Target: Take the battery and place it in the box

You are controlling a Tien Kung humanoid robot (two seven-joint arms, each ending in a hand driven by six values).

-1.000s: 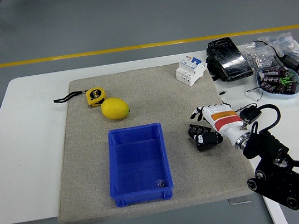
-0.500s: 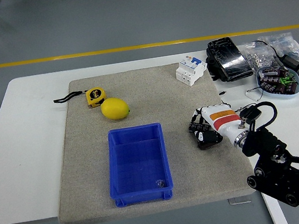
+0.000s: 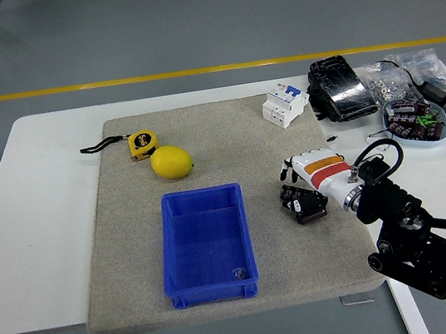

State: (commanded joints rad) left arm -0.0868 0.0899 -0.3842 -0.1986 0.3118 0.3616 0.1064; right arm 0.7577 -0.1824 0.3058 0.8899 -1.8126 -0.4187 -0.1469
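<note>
One robot hand, your right, has shifted slightly over the battery since a second ago, fingers curled onto it. Battery's not lifted yet, on the mat right of the blue box, so the grasp looks unfinished.

The white table is covered at its middle by a grey mat. On the bare top to the right, a black packet, clear bags of small parts and a pale blue dish are found.
</note>
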